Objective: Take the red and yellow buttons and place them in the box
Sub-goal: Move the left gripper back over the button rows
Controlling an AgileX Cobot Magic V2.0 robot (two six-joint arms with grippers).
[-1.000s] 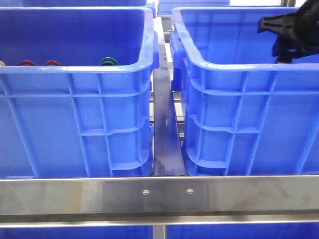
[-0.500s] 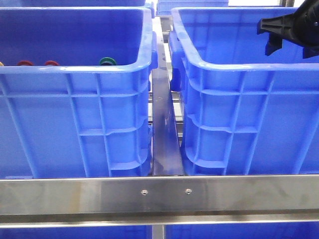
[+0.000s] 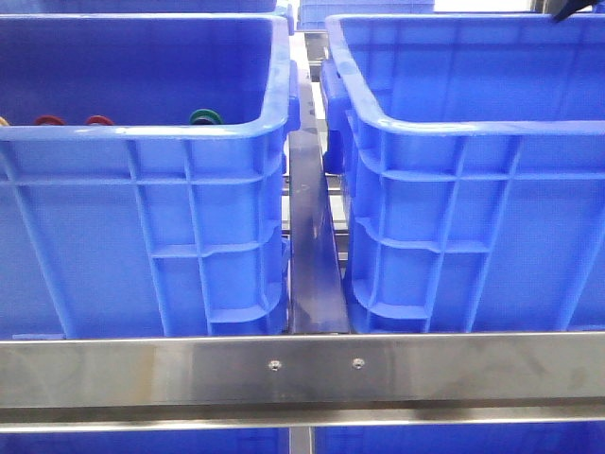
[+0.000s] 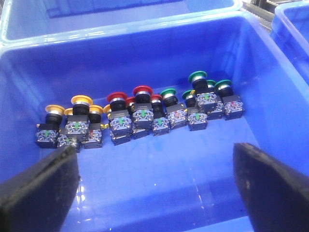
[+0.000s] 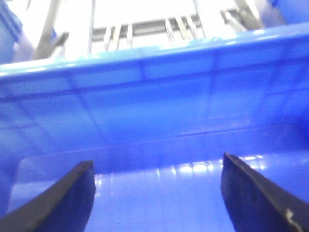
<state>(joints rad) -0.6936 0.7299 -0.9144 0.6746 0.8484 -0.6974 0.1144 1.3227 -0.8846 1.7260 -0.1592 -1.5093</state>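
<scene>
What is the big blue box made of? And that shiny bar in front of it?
The big blue box looks like moulded plastic: one even bright colour, raised ribs on its walls, a thick rounded rim, a slight gloss. The shiny bar looks like brushed metal, probably steel: silver-grey, streaky reflections, two small screws set in it.

In the front view the crate's near wall [image 3: 142, 218] hides the buttons [image 3: 99, 120] except their tops.

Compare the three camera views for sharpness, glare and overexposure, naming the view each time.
Front view: sharp, evenly lit, soft sheen on the metal rail. Left wrist view: buttons fairly crisp, fingers blurred, glare on the crate floor. Right wrist view: soft throughout, background above the crate rim blown out white.
</scene>
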